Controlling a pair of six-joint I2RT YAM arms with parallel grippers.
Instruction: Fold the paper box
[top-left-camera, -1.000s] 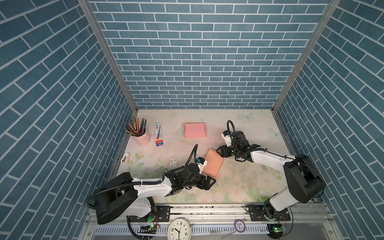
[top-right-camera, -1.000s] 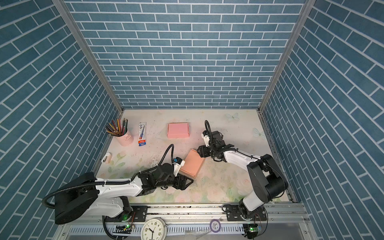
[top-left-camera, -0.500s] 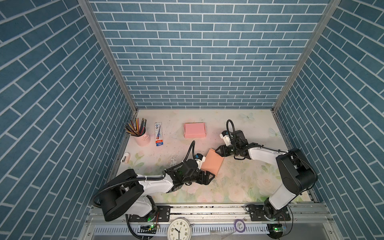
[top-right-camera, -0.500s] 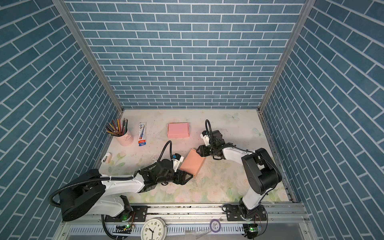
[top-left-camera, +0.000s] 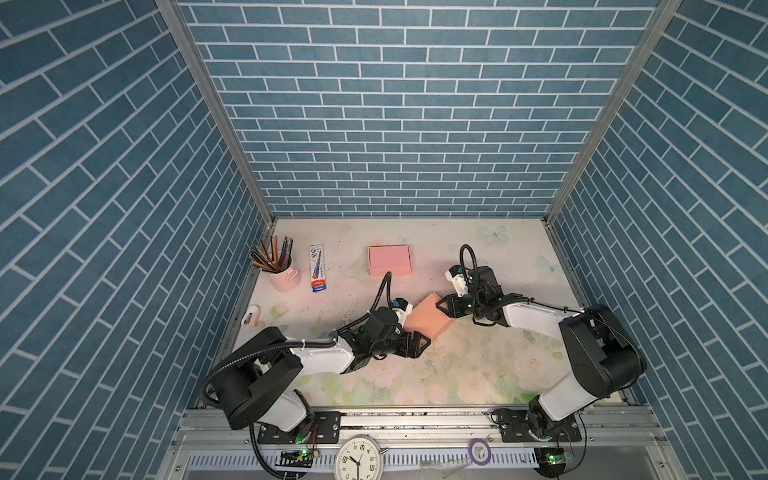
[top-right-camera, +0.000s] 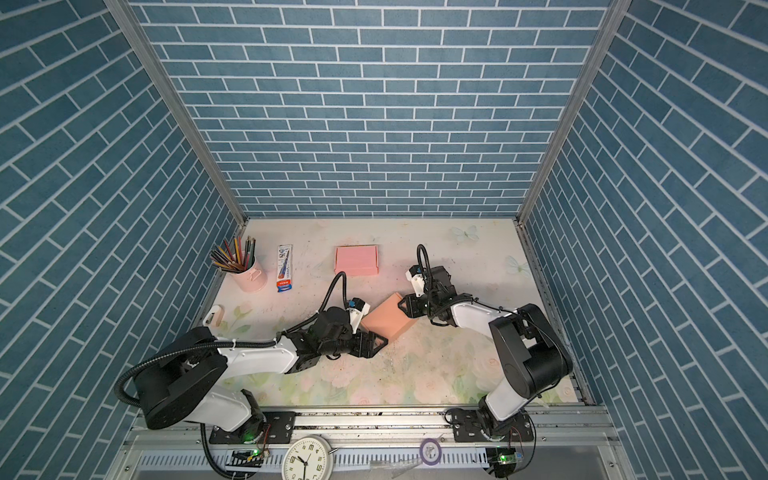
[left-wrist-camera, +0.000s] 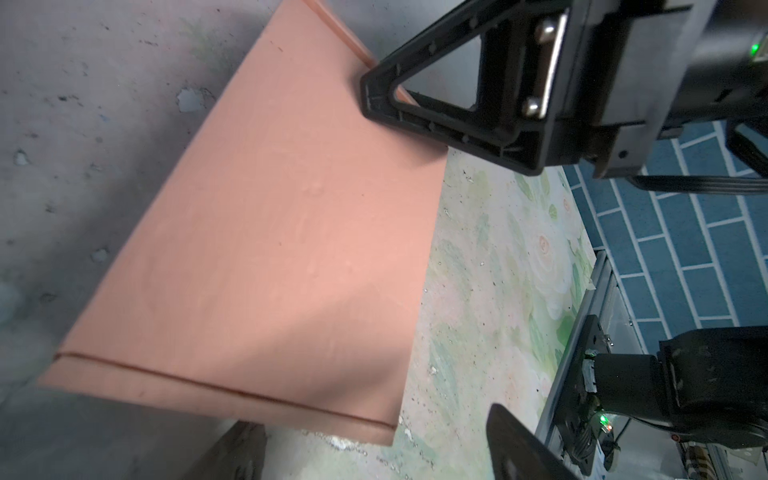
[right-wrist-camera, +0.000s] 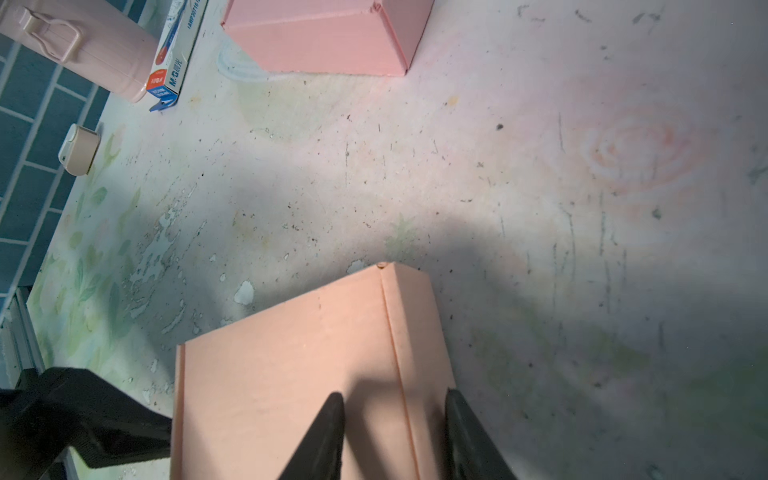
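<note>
Plainly, the peach paper box (top-left-camera: 426, 319) lies flat on the table (top-left-camera: 478, 374) between the two arms, unheld. The right gripper (right-wrist-camera: 392, 399) stands partly open, its fingers straddling the box's creased edge strip and gripping nothing visible. The left gripper (top-left-camera: 417, 345) gapes wide at the near corner, empty. If the right pinches past the strip, or pulls while nothing pins that corner, the box may skid or buckle off its crease.

Paper box (top-left-camera: 428, 322) mid-table, between left hand (top-left-camera: 415, 338) and right hand (top-left-camera: 443, 306); second box (top-left-camera: 389, 260) behind; pencil cup (top-left-camera: 284, 276) back left.
</note>
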